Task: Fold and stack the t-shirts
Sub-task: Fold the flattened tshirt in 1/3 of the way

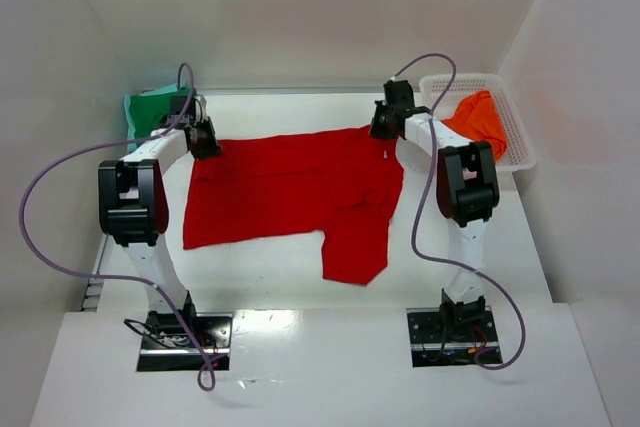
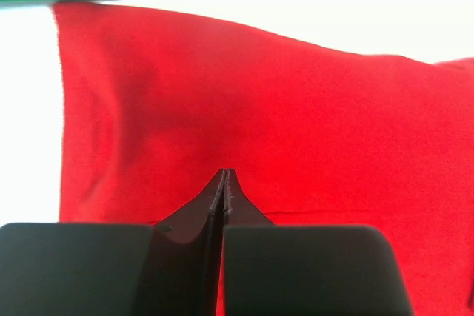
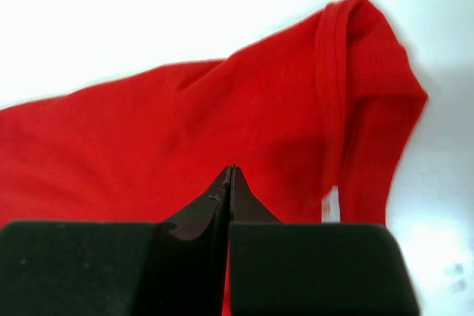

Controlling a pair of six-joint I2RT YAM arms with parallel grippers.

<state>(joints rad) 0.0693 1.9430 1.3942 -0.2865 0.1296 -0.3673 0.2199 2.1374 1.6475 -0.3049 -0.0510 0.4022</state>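
T-shirt red; left hand, right hand closed, maybe pinching

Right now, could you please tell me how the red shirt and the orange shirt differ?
The red shirt lies spread out flat; the orange shirt is bunched up. The red shirt is on the table; the orange shirt sits in the basket at the far right. Both are plain, with no print.

Plain red t-shirt; green t-shirt; orange t-shirt; white basket.
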